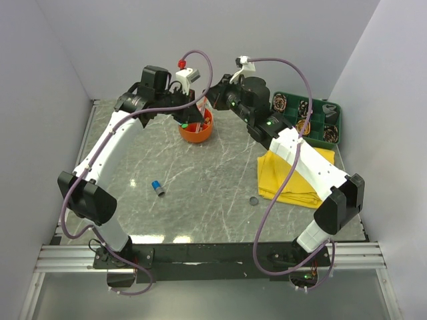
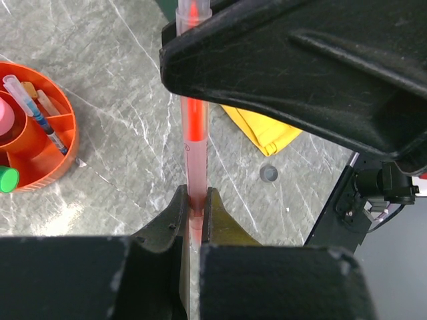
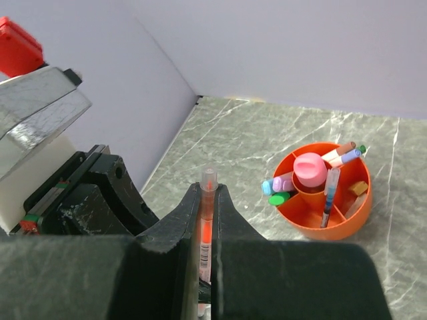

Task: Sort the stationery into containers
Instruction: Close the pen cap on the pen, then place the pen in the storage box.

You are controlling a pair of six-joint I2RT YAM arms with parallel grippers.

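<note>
A clear pen with a red core [image 2: 195, 127] is held above the table by both grippers at once. My left gripper [image 2: 195, 203] is shut on one end and my right gripper [image 3: 209, 190] on the other; the pen [image 3: 207, 227] shows between the right fingers. In the top view the left gripper [image 1: 189, 113] and right gripper [image 1: 217, 101] meet over the round orange organiser [image 1: 195, 137]. The organiser [image 3: 300, 217] holds a pink tube [image 3: 309, 168], several pens and a green cap [image 2: 8, 179]. The green tray [image 1: 333, 110] stands at the back right.
A blue cap [image 1: 157, 188] lies on the table left of centre. A dark disc [image 1: 253, 201] lies near the yellow cloth [image 1: 293, 177], and also shows in the left wrist view [image 2: 268, 173]. Walls close in the left, back and right sides.
</note>
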